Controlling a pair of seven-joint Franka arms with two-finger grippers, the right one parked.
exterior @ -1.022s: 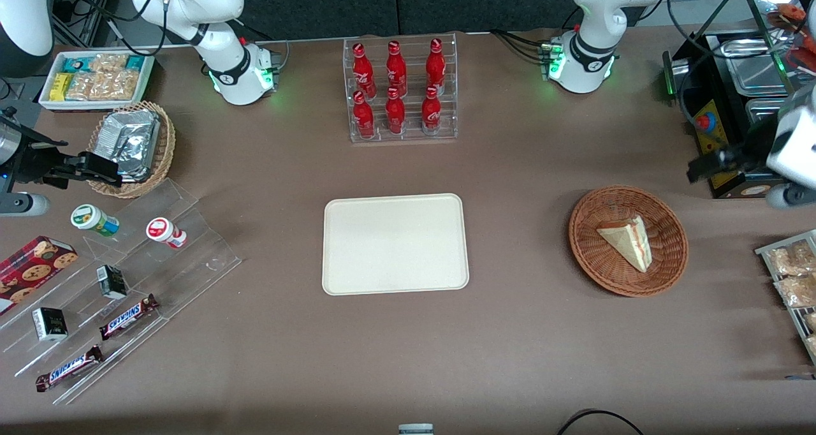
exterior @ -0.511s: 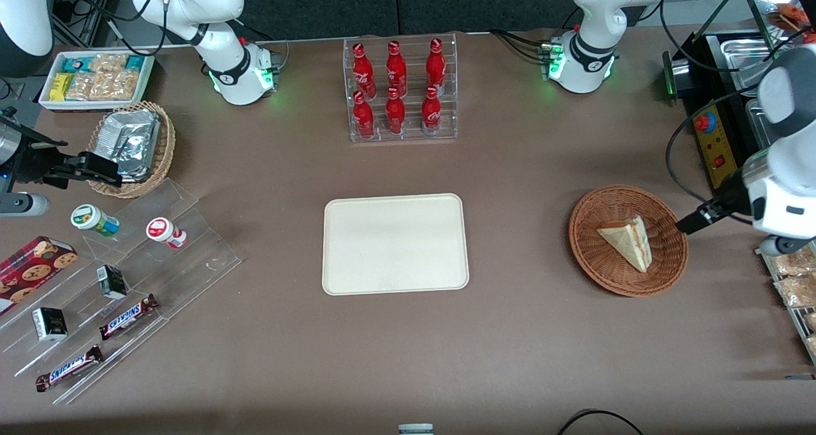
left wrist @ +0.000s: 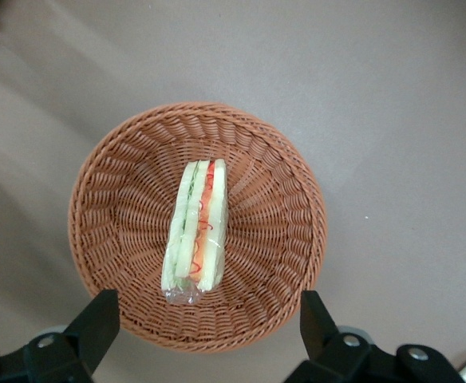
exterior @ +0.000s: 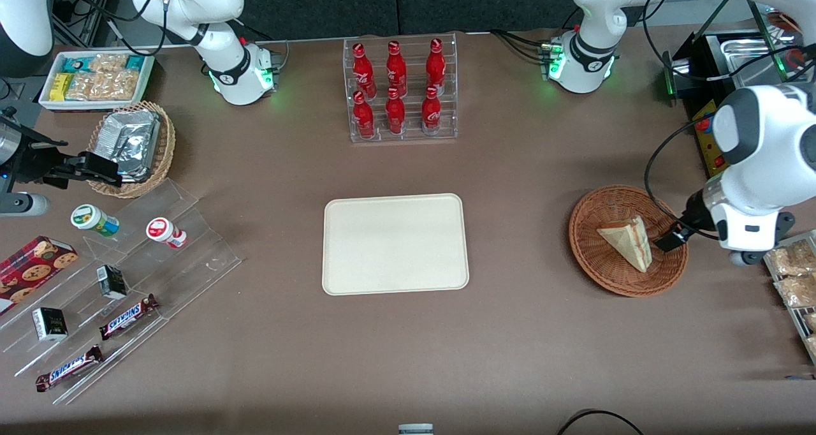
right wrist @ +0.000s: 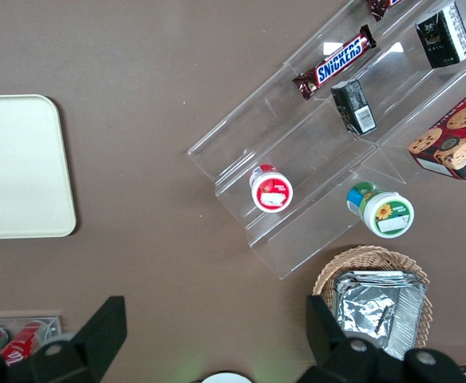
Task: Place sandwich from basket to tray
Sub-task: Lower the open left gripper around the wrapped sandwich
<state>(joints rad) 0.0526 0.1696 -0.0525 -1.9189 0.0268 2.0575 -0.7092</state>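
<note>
The working arm's tool (left wrist: pixel 201 323), fingers spread wide and empty, hovers above the white triangular sandwich (left wrist: pixel 195 233) lying in the round reddish-brown wicker basket (left wrist: pixel 297 239); a descent and squeeze should come next, the cream rectangular tray (exterior: pixel 395 243) waiting at mid-counter.

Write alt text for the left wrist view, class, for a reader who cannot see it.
A wrapped sandwich stands on edge in the middle of a round reddish-brown wicker basket on a brown table. The open gripper hovers above it, its two dark fingers spread about as wide as the basket.
</note>
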